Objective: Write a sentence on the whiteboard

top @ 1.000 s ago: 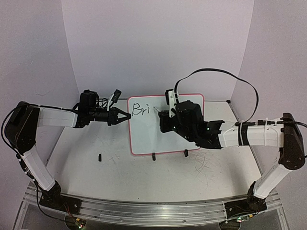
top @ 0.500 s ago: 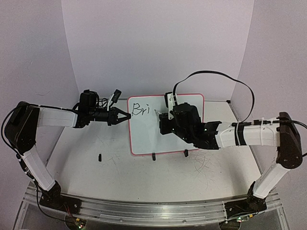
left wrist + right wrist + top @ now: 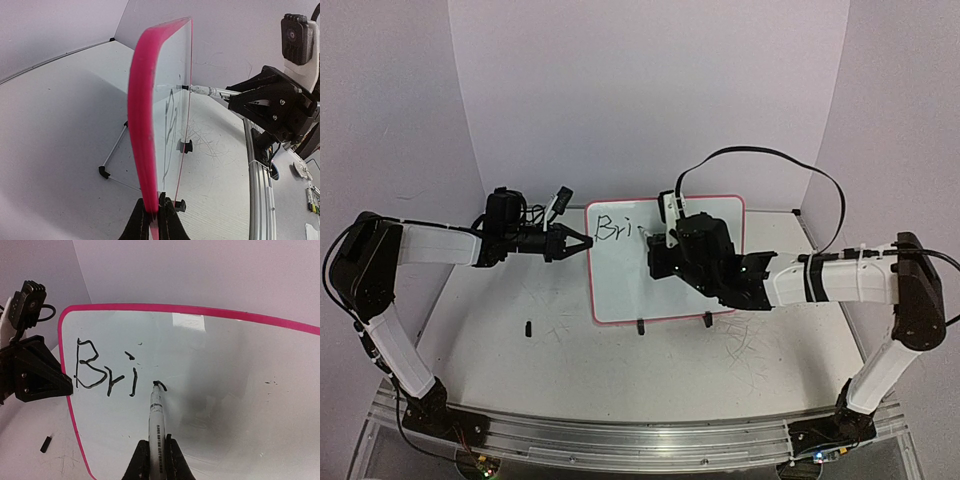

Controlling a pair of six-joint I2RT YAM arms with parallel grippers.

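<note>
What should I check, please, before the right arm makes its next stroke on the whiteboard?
1. Left jaws shut on the whiteboard at its pink left edge: ok.
2. Right jaws shut on the marker: ok.
3. Marker tip touching the board, at a short new stroke right of the "i": ok.
4. Sentence complete: not ok, only "Bri" is written.
5. Bare board right of the tip for more letters: ok.
6. Clip feet seated firmly: cannot tell.
</note>
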